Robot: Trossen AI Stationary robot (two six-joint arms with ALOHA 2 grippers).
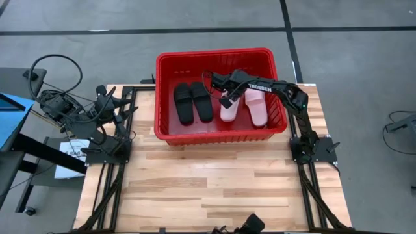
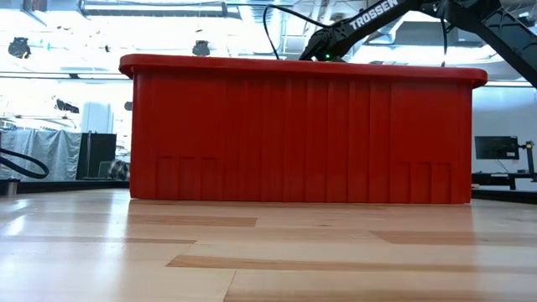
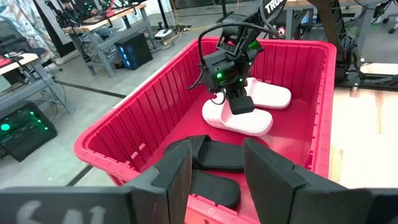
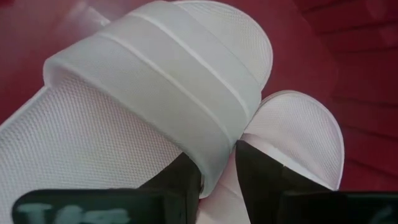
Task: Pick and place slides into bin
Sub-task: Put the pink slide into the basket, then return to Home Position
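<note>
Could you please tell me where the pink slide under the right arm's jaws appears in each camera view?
High view: pink slide right of centre inside the red bin.
Low view: not visible, hidden behind the bin wall.
Left wrist view: nearer pink slide, mid-bin.
Right wrist view: fills the picture.
Shared landmark: the bin.

Inside the large red plastic crate (image 1: 218,135), two black slide sandals (image 1: 192,103) lie left of two pale pink slide sandals (image 1: 247,107), side by side.
</note>
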